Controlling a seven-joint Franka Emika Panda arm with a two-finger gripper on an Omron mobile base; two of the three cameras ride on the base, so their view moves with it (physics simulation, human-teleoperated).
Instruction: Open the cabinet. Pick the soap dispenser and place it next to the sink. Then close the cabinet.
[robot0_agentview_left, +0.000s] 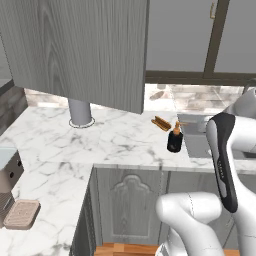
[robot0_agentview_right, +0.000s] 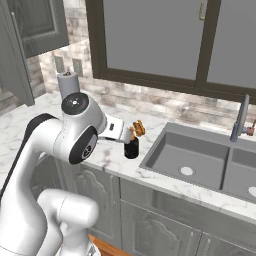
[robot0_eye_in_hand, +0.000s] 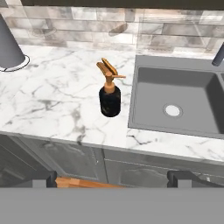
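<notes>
Grey wood-grain cabinet is the biggest thing I see, its door swung open over the counter, well up and left of the sink. So the step left, I judge, is closing it. From the right base view the door edge stands far left of the sink, and my arm is folded low between the two.

White marble counter runs from the sink's left rim out to a corner. Behind the sink is a brick backsplash under a dark-framed window. The faucet rises at the sink's back edge.

The soap dispenser stands upright on the marble just left of the sink rim, black bottle with copper pump on top, long axis vertical. It looks placed already. A grey cylinder sits further left of the sink, under the cabinet.

My gripper is spread wide and holds nothing. The dispenser lies ahead of it along the hand view, apart from both fingertips. The cabinet door is up and left of the hand, away from the sink, so the next reach goes that way.
</notes>
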